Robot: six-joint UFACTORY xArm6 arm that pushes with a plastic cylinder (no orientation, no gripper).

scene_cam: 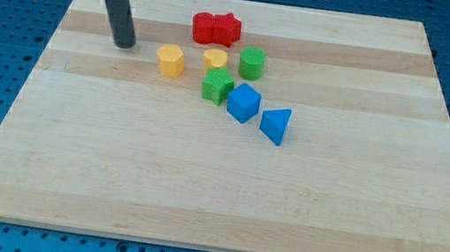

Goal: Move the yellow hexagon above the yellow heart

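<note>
My tip rests on the wooden counter near the view's top left, to the left of the yellow hexagon and apart from it. There is no pincer on this rod, so no open or closed state shows. The rod's upper part is cut off by the view's top edge. The yellow hexagon sits just left of the yellow heart, not touching. Two red blocks touch each other; their exact shapes are hard to make out. A green cylinder, green block, blue cube and blue wedge lie nearby.
</note>
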